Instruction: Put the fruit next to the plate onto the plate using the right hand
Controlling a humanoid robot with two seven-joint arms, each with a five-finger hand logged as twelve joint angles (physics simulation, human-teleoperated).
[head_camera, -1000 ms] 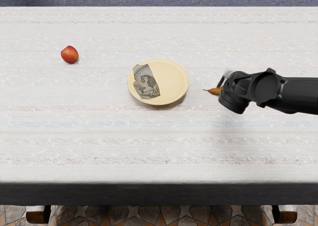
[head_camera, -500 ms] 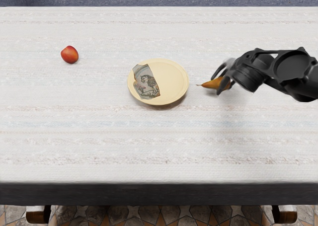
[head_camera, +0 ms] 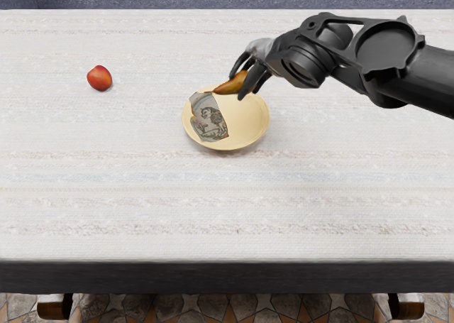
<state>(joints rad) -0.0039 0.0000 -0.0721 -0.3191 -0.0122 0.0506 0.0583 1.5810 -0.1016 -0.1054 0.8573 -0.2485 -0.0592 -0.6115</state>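
Note:
A round cream plate with a grey patterned patch on its left side lies at the table's middle. My right hand hangs over the plate's far rim, its arm coming in from the right edge. Its dark fingers are curled around an orange-brown, pear-like fruit, which is held above the plate with its pointed end to the left. The left arm does not show.
A red apple sits alone on the far left of the pale table. The table's front edge runs along the bottom of the view.
The right hand has lifted the orange fruit off the table to the right of the plate and carried it up and left, to above the plate's far rim.

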